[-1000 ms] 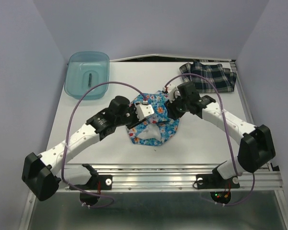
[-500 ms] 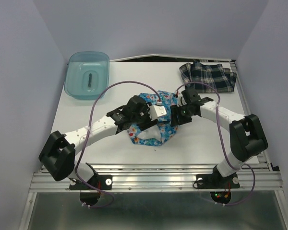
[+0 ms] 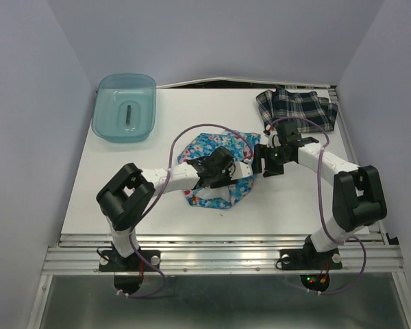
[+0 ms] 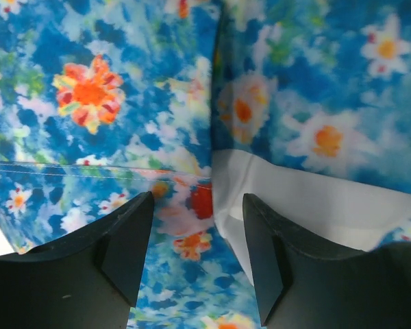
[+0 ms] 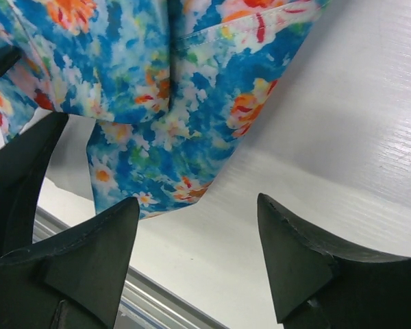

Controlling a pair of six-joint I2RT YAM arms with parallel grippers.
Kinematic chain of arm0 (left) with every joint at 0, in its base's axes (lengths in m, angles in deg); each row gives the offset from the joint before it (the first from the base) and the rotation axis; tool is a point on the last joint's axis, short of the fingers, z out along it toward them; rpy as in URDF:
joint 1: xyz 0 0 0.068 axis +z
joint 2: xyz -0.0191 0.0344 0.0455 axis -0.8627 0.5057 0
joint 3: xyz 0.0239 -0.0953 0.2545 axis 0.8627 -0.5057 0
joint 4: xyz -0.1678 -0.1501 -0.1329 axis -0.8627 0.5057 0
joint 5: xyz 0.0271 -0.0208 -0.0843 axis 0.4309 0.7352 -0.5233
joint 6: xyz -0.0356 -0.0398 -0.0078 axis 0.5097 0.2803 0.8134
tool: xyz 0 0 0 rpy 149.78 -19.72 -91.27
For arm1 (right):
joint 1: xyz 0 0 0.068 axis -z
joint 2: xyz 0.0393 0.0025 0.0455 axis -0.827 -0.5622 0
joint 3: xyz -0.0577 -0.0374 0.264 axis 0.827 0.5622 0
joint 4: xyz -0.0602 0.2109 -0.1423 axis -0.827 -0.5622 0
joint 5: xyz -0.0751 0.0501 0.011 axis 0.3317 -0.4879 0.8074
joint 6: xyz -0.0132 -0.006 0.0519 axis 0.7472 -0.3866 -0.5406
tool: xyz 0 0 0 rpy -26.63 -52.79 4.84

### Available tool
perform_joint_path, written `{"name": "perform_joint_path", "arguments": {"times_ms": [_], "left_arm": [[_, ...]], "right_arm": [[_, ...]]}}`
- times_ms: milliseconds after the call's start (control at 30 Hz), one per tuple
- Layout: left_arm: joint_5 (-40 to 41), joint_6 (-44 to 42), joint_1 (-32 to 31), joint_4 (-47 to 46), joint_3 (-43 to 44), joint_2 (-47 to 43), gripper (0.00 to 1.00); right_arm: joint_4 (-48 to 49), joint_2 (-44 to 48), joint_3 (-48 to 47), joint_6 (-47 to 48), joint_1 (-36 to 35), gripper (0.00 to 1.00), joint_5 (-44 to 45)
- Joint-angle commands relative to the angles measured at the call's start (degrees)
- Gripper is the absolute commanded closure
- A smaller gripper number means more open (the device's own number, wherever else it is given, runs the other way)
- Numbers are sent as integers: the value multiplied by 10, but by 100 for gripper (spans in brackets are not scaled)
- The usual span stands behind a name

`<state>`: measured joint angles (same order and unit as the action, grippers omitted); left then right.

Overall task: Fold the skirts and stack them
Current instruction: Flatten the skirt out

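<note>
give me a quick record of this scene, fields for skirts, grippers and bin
floral skirt: crumpled, middle of the table
plaid skirt: far right corner, apart from the floral one
left gripper: open above the floral skirt, holding nothing
right gripper: open at the floral skirt's right edge, holding nothing
teal bin: far left corner, small dark item inside
stack: not yet made

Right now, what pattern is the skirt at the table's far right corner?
The far-right skirt is dark navy-and-white plaid; it shows best in the top external view.
</note>
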<state>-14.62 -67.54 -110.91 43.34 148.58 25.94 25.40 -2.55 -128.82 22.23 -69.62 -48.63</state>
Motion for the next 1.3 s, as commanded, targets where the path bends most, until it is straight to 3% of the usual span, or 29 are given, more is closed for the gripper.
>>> {"name": "perform_joint_path", "arguments": {"times_ms": [0,100,133,233,333,600,767,900,1267], "left_arm": [[71,-8,0,-25,46,5,39],[111,5,3,-44,59,4,55],[123,8,7,-42,63,0,66],[128,13,15,-30,82,-17,78],[99,39,39,38,131,-30,99],[-1,186,186,216,335,14,100],[-111,270,296,271,358,73,100],[-151,291,320,271,343,97,100],[-162,309,340,276,341,143,100]], "right_arm": [[-3,31,5,-2,0,25,-24],[-3,37,6,3,0,25,-20],[-3,39,6,7,0,25,-19],[-3,46,4,11,0,25,-19],[-4,46,-2,16,0,25,-18],[0,45,-39,44,0,25,-13],[8,35,-61,54,-21,37,-12],[18,22,-79,64,-80,46,23],[68,-50,-114,59,-279,46,183]]}}
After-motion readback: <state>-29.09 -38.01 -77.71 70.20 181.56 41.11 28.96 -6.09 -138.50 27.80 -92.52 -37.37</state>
